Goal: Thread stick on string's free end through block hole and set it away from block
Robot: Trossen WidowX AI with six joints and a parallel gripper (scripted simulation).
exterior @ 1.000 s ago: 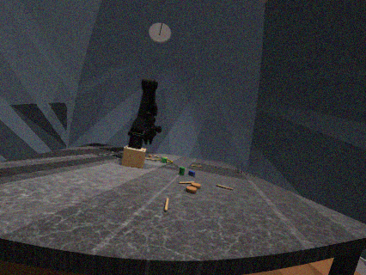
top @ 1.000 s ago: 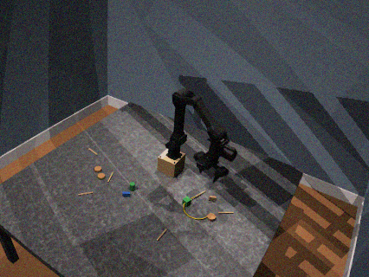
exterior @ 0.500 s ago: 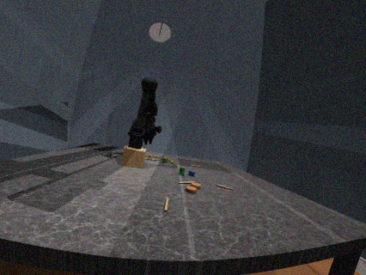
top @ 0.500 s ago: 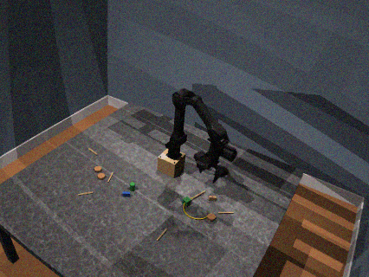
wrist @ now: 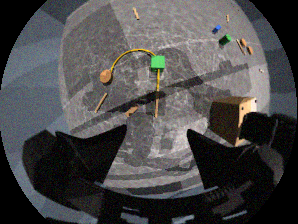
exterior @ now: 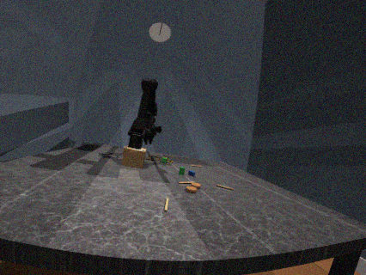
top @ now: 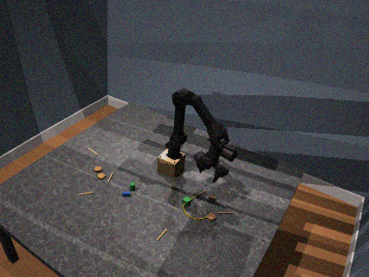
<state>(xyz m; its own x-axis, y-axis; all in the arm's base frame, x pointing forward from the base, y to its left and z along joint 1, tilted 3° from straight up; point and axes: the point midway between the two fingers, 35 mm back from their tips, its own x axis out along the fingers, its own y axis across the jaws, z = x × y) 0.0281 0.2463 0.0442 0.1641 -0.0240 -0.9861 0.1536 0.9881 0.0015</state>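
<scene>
The green block (top: 187, 200) (exterior: 164, 160) (wrist: 158, 62) sits on the table. The yellow string (top: 190, 216) (wrist: 136, 50) curves from the round wooden button (top: 210, 216) (wrist: 105, 76) to one side of the block. In the wrist view a short length of string also shows at the opposite side, in line with the thin stick (top: 200, 194) (wrist: 156, 107), which lies on the table close to the block. The hole itself is too small to make out. My gripper (top: 208, 175) (wrist: 157, 129) is wide open and empty, raised above the table, clear of the stick.
A loose stick (top: 225, 212) (wrist: 101, 103) lies by the button, and a small brown piece (top: 212, 198) (wrist: 131, 111) near the threaded stick. A green cylinder (top: 132, 186), a blue piece (top: 126, 194), two wooden discs and several sticks lie farther off. The arm stands on a wooden box (top: 171, 166).
</scene>
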